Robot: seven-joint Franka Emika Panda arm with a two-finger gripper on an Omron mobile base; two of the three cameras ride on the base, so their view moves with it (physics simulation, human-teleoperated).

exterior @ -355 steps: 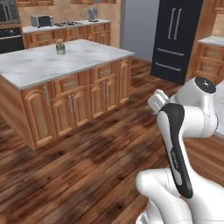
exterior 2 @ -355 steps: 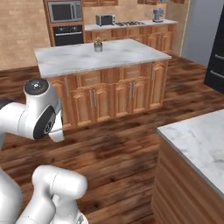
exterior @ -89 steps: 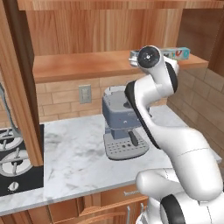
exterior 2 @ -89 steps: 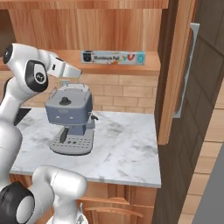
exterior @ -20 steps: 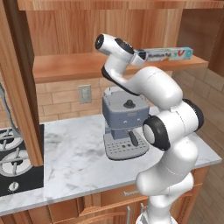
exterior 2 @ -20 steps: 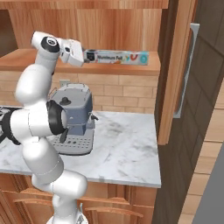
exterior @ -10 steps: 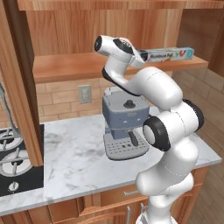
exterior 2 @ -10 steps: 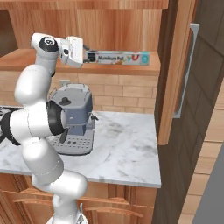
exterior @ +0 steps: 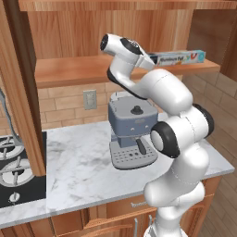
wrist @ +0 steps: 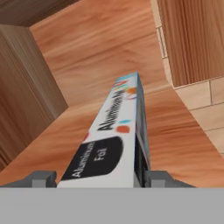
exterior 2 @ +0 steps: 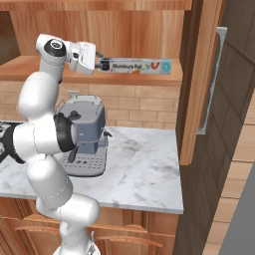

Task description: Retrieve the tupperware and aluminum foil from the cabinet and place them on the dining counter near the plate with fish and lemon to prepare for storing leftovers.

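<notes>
My end effector (exterior 2: pixel 99 63) sits at the near end of the aluminum foil (exterior 2: pixel 134 65), one fingertip (wrist: pixel 41 178) on each side of the box, jaws still fairly wide; I cannot tell whether they touch it. The box's long axis runs straight ahead from the end effector, along its approach line. It lies flat on the cabinet (exterior: pixel 83 69) shelf, teal end farthest away.

Even, shadeless rendered light is bathing the cabinet (exterior: pixel 92 69) shelf; soft sheen is glinting off the white arm, and the aluminum foil (wrist: pixel 113 140) label is blurring up close.
</notes>
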